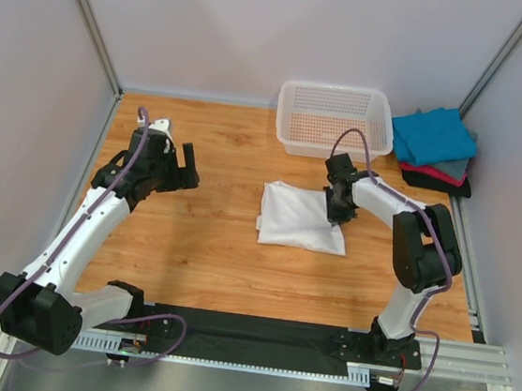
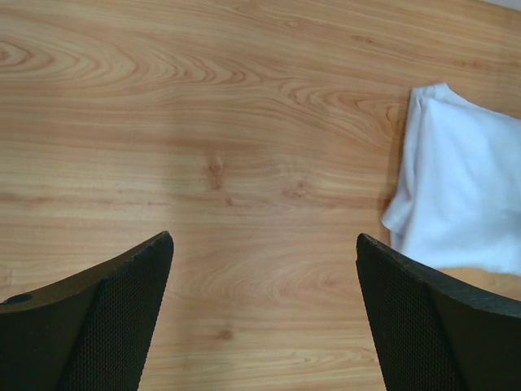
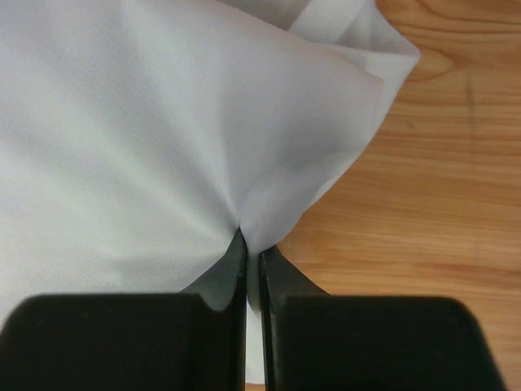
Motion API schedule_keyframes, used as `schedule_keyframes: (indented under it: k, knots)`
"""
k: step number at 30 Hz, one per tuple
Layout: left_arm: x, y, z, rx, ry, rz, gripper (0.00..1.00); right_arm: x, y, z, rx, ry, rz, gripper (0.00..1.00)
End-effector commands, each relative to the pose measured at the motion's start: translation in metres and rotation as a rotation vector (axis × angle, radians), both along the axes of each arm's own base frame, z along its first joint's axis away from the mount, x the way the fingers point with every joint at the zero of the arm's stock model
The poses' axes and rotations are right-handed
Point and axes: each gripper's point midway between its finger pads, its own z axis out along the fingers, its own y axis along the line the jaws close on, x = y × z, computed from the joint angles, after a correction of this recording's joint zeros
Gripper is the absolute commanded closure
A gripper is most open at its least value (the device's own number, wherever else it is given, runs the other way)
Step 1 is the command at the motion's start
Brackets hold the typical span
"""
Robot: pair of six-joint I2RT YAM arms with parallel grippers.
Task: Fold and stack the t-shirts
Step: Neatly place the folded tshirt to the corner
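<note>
A folded white t-shirt lies in the middle of the wooden table. My right gripper is shut on its right edge, and the cloth bunches into the closed jaws. My left gripper is open and empty over bare wood to the left of the shirt, whose left corner shows in the left wrist view. A stack of folded shirts sits at the back right: teal-blue on top, then grey, red and black.
A white plastic mesh basket stands at the back, just behind the white shirt and left of the stack. Grey walls close in the table on the left, back and right. A black mat lies between the arm bases.
</note>
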Motion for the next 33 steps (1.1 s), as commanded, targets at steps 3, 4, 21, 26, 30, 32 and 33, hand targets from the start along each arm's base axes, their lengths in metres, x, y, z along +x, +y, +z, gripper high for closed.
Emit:
schedule_keyframes:
  k: [3, 4, 21, 26, 30, 32, 33]
  knots:
    - [0.001, 0.009, 0.011, 0.060, -0.011, -0.002, 0.00, -0.003, -0.091, 0.036, -0.244, -0.059, -0.014, 1.00]
    - [0.000, 0.011, 0.011, 0.068, -0.009, -0.001, 0.00, -0.001, -0.106, 0.042, -0.305, -0.084, -0.012, 1.00]
    - [-0.002, 0.025, 0.003, 0.170, 0.006, 0.050, 0.00, 0.075, -0.193, 0.133, -0.771, -0.531, 0.456, 1.00]
    - [0.008, 0.026, -0.001, 0.163, 0.034, 0.063, 0.00, 0.098, -0.229, 0.153, -0.825, -0.542, 0.489, 1.00]
    - [0.016, 0.030, -0.001, 0.146, 0.041, 0.087, 0.00, 0.123, -0.237, 0.165, -0.835, -0.633, 0.563, 1.00]
    - [0.019, 0.037, 0.001, 0.145, 0.032, 0.112, 0.00, 0.137, -0.245, 0.174, -0.841, -0.689, 0.555, 1.00]
    - [0.021, 0.039, 0.003, 0.143, 0.020, 0.120, 0.01, 0.143, -0.242, 0.174, -0.826, -0.710, 0.585, 1.00]
